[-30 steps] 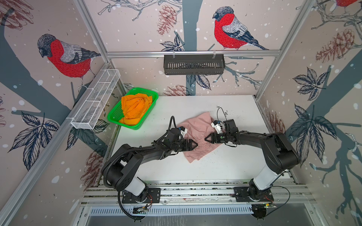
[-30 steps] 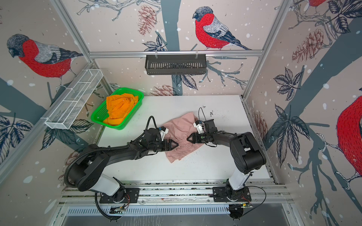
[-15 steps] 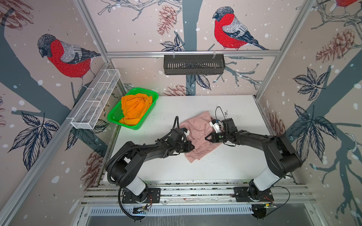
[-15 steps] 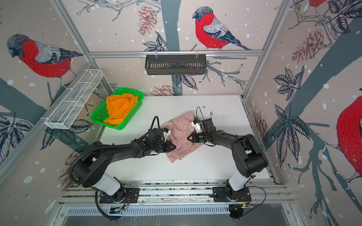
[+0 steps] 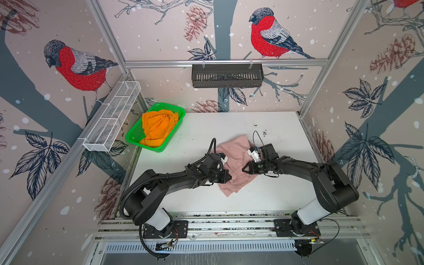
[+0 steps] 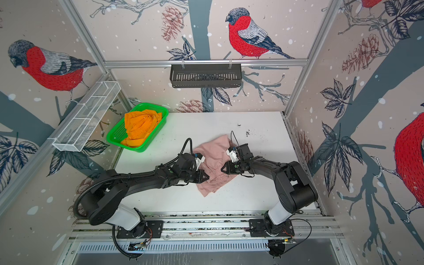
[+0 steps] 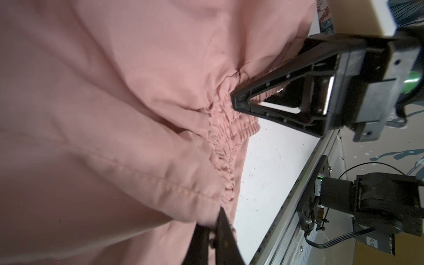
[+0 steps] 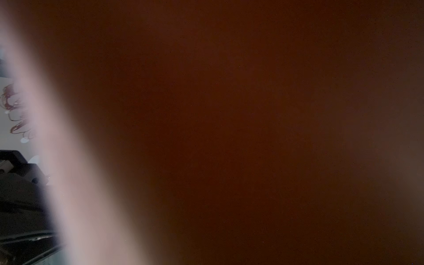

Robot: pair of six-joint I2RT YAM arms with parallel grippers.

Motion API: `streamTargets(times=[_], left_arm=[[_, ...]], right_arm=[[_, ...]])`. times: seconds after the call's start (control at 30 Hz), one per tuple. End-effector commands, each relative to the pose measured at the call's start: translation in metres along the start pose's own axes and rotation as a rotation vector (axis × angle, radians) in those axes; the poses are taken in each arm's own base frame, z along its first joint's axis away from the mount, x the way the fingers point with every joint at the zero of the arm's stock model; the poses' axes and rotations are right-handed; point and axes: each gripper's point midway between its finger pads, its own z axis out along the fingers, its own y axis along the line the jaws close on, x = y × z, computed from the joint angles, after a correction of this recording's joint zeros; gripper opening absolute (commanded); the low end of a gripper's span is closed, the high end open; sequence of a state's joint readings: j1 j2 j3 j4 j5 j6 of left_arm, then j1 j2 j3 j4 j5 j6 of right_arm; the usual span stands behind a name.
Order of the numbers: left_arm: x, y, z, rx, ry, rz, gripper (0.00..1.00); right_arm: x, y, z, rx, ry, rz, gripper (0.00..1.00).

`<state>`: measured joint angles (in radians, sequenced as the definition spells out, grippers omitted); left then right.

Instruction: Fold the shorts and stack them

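Left gripper (image 5: 229,177) facing right gripper (image 5: 243,169), on pink shorts (image 5: 236,149), forearms low

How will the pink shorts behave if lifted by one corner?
Probably floppy: the pink shorts lie creased and rumpled on the table. Likely light, since the fabric looks thin. The gathered waistband may stretch rather than pull evenly.

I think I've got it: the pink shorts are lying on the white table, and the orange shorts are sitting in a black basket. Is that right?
Not quite. The basket holding the orange shorts is green, not black, as both top views show. The rest stands: the pink shorts are lying on the white table.
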<state>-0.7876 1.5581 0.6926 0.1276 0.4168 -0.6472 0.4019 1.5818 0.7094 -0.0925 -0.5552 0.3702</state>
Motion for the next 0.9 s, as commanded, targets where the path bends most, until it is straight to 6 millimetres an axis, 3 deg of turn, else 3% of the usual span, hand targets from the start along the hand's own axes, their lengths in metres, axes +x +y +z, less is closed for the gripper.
streamTargets(times=[0.0,0.07,0.1,0.2,0.33,0.4,0.5,0.6,0.73,0.87], left_arm=[[0.003,0.005,0.006,-0.020,0.009,0.011,0.40],[-0.001,0.002,0.003,-0.022,-0.001,0.019,0.46],[-0.004,-0.001,0.001,-0.020,-0.009,0.026,0.54],[-0.011,-0.008,-0.008,-0.024,-0.031,0.048,0.62],[-0.024,-0.019,-0.018,-0.034,-0.049,0.096,0.70],[-0.038,-0.029,-0.023,-0.030,-0.078,0.138,0.74],[-0.055,-0.043,-0.025,-0.016,-0.104,0.187,0.78],[-0.062,-0.047,-0.020,-0.010,-0.107,0.200,0.79],[-0.067,-0.044,-0.024,-0.072,-0.087,0.217,0.81],[-0.056,-0.040,-0.032,-0.092,-0.055,0.195,0.82]], right_arm=[[-0.012,-0.011,-0.015,0.085,-0.056,0.011,0.57],[-0.026,-0.017,-0.033,0.192,-0.098,-0.018,0.61],[-0.034,-0.018,-0.043,0.238,-0.116,-0.036,0.63],[-0.057,-0.018,-0.068,0.332,-0.170,-0.075,0.66],[-0.093,-0.005,-0.082,0.274,-0.257,-0.132,0.70],[-0.116,0.001,-0.084,0.155,-0.308,-0.150,0.73],[-0.140,0.017,-0.077,-0.061,-0.294,-0.191,0.74],[-0.155,0.029,-0.062,-0.161,-0.250,-0.234,0.76],[-0.169,0.013,-0.041,-0.171,-0.195,-0.199,0.76],[-0.175,-0.010,-0.020,-0.113,-0.152,-0.165,0.77]])
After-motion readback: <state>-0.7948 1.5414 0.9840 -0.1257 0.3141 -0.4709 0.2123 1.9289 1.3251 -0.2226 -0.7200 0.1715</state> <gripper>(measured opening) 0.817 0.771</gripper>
